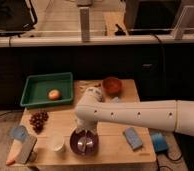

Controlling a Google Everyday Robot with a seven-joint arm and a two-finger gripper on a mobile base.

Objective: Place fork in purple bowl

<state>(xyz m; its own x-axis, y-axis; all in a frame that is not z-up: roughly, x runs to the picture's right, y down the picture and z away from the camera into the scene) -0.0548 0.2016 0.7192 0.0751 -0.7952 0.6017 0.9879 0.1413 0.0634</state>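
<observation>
grn tray (37, 91) w/ fruit (53, 94) back-L | grapes (38, 120) L | wht cup (57, 142) front | red bowl (111, 85) back | blue pkt (133, 138) R

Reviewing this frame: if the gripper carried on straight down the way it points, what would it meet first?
Probably the fork, a silvery strip inside the purple bowl directly beneath the gripper. Depth is unclear, so contact cannot be judged. After the fork comes the bowl's floor.

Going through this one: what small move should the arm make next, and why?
Probably lift the gripper straight up. The fork already appears to lie inside the purple bowl, with the gripper right above it, and the white cup stands close beside the bowl, so sideways is riskier.
</observation>
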